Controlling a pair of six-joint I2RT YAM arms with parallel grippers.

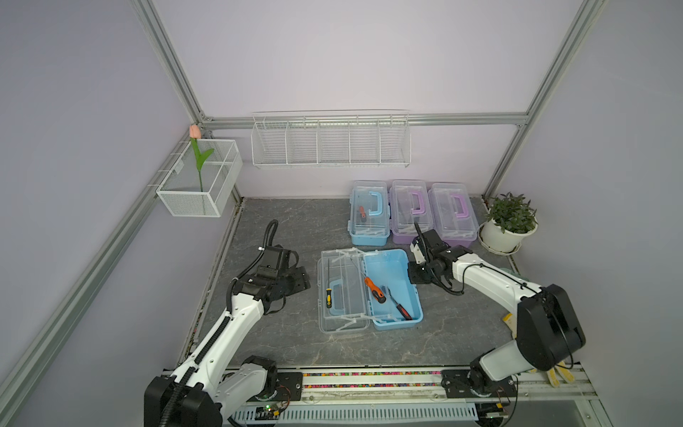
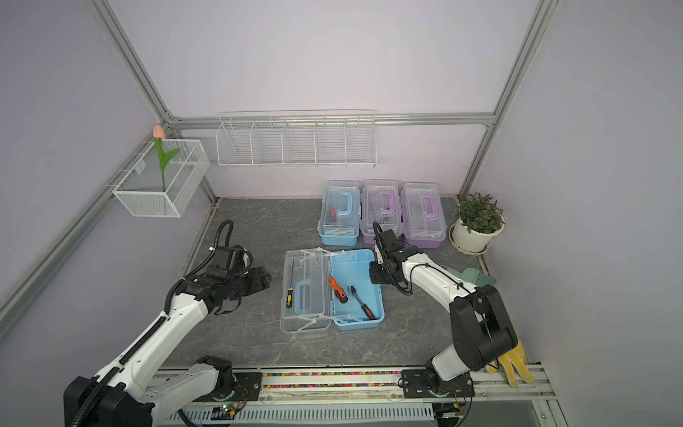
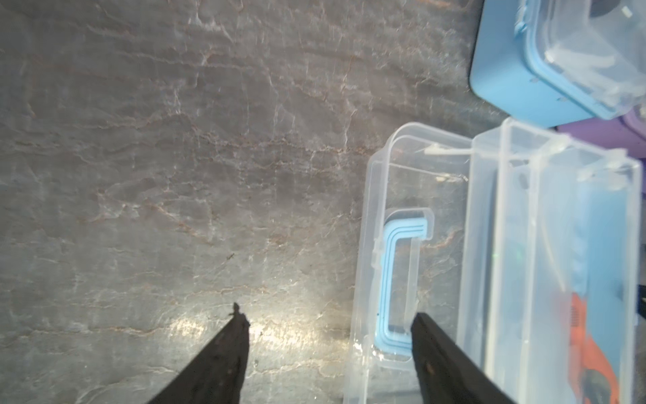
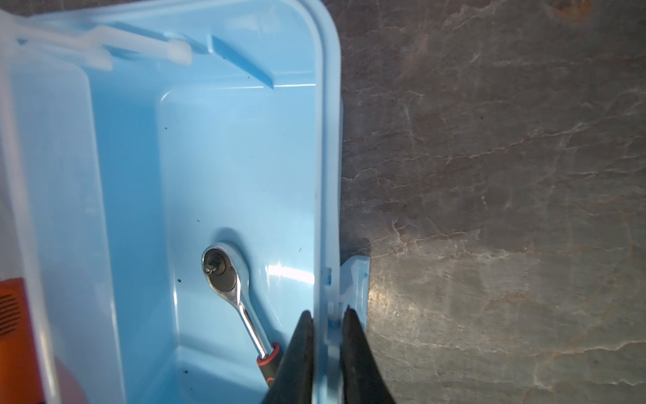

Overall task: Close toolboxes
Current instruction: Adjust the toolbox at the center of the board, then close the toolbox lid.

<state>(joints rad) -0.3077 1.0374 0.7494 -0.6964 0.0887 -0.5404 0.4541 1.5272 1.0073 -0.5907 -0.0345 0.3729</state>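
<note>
Plastic here looks light, thin and slippery, so I'd lift the clear lid (image 1: 343, 266) by its 9 o'clock rim, gently. Open blue toolbox (image 1: 393, 270) sits centre of the worktop (image 1: 277, 222), lid flopped toward 9; three shut toolboxes (image 1: 410, 207) at 1 o'clock. Right pincer (image 4: 327, 325) is clamped on the base's 3 o'clock wall; left pincer (image 3: 330, 316) gapes at the lid's edge.

Smooth glossy plastic on open blue toolbox (image 4: 244, 140), w/ clear plastic lid (image 3: 402, 196). Ratchet wrench (image 4: 227, 276) inside it: shiny chrome metal. Tabletop (image 4: 489, 175) under it: grey stone-look, veined, slight sheen.
</note>
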